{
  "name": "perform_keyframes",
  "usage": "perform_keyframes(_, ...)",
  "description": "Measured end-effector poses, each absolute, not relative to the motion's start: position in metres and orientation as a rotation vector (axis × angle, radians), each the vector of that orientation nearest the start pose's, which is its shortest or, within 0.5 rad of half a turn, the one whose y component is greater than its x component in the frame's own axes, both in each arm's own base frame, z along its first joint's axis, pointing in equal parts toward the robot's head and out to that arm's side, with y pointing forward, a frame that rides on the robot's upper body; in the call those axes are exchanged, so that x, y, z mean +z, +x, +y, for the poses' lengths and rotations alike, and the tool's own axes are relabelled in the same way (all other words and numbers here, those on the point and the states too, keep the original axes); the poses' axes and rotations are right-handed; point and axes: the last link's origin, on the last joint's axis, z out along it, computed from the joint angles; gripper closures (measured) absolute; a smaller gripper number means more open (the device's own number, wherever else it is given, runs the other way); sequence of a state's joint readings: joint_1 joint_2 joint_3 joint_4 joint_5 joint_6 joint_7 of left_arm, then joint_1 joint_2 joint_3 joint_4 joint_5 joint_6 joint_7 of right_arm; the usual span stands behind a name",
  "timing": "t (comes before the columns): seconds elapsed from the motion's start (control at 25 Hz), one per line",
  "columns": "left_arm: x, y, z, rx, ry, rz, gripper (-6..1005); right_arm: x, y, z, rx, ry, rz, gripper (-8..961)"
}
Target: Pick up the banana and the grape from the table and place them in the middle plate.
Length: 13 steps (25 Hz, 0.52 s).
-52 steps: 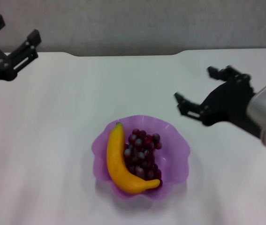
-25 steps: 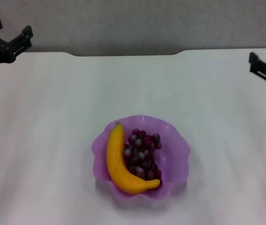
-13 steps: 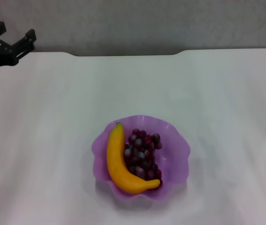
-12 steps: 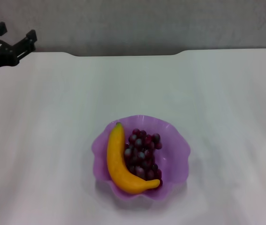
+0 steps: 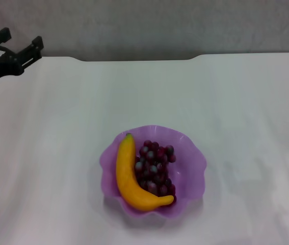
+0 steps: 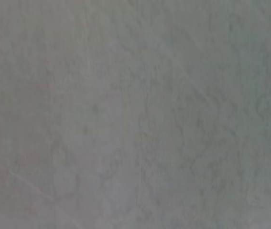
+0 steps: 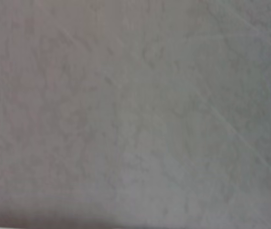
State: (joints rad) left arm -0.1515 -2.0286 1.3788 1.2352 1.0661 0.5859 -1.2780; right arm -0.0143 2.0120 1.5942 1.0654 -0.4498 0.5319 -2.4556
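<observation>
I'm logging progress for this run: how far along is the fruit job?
It looks finished. The banana and the grape bunch both lie side by side inside the middle plate. Nothing is in hand: the left gripper sits open at the table's far left corner, and the right gripper is out of view. Nothing appears left.

Banana [image 5: 129, 176]: yellow-orange, small dark-green tip. Grape [image 5: 155, 167]: dark red-purple, greyish bloom seen on several berries. Middle plate [image 5: 192, 168]: translucent purple, wavy scalloped rim. Table [image 5: 236, 112]: plain white. Left gripper [image 5: 21, 41]: black. Wall [image 5: 159, 25] behind: mottled grey.
</observation>
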Motion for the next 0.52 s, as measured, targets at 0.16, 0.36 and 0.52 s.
perform_keyframes(0.16, 0.0883, -0.2397, 0.3710, -0.717, -1.865, -0.486, 183, 0.0648, 0.3221, 0.3192, 0.557, -1.687, 0.589, 73)
perform_keyframes(0.36, 0.0865, -0.2406, 0.3706, -0.716, -1.867, -0.492, 183, 0.0649, 0.3234, 0.3192, 0.538, -1.691, 0.573, 74)
perform_keyframes(0.52, 0.0825, -0.2430, 0.3698, -0.707, -1.877, -0.499, 183, 0.0603, 0.3244, 0.3239, 0.502, -1.713, 0.551, 74)
